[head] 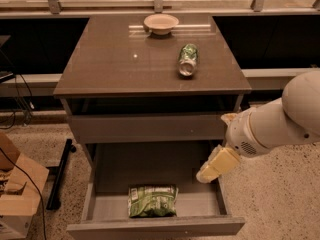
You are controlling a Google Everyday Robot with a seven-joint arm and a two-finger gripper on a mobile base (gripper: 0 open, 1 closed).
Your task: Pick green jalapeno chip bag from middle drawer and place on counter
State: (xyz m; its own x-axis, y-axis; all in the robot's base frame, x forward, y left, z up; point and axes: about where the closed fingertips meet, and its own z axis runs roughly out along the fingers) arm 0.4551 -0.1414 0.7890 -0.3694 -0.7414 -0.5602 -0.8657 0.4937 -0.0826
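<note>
The green jalapeno chip bag (152, 201) lies flat near the front of the open middle drawer (155, 227), green with white print. The counter (125, 66) is the glossy grey-brown top above it. My gripper (206, 174) comes in from the right on a white arm, over the drawer's right side, above and to the right of the bag and apart from it. It holds nothing that I can see.
A green-and-silver drink can (188, 59) lies on its side on the counter's right part. A shallow white bowl (160, 23) stands at the counter's back. A closed drawer front (150, 127) sits above the open drawer. A cardboard box (17, 191) stands on the floor at left.
</note>
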